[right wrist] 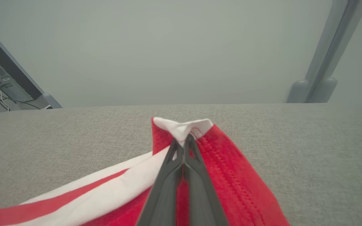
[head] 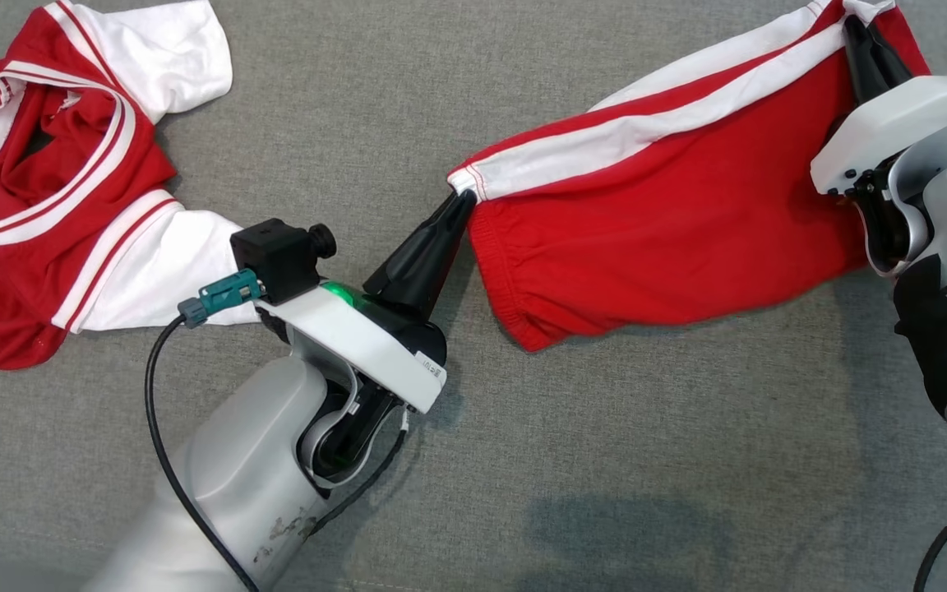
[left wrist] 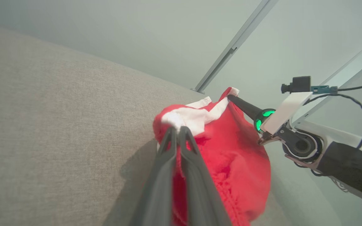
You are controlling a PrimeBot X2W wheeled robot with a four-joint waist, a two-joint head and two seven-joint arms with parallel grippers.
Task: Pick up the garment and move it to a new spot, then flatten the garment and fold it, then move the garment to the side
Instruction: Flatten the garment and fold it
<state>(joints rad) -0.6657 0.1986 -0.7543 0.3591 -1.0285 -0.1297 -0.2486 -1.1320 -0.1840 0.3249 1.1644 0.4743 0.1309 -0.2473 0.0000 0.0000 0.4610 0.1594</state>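
Observation:
The garment (head: 671, 222) is a pair of red shorts with white side stripes, stretched over the grey fabric surface between both grippers. My left gripper (head: 461, 201) is shut on its white-striped corner at centre, and the left wrist view shows that gripper (left wrist: 178, 128) pinching the bunched red cloth (left wrist: 237, 157). My right gripper (head: 856, 29) is shut on the opposite corner at the top right. In the right wrist view its fingertips (right wrist: 183, 142) clamp a white hem fold of the garment (right wrist: 231, 163). The right gripper (left wrist: 231, 97) is also seen from the left wrist, holding the far corner.
A crumpled red and white shirt (head: 46, 181) lies at the far left, close to my left forearm. Open grey fabric surface (head: 605, 460) spreads in front of the shorts. A metal post (right wrist: 322, 72) stands beyond the surface's far edge.

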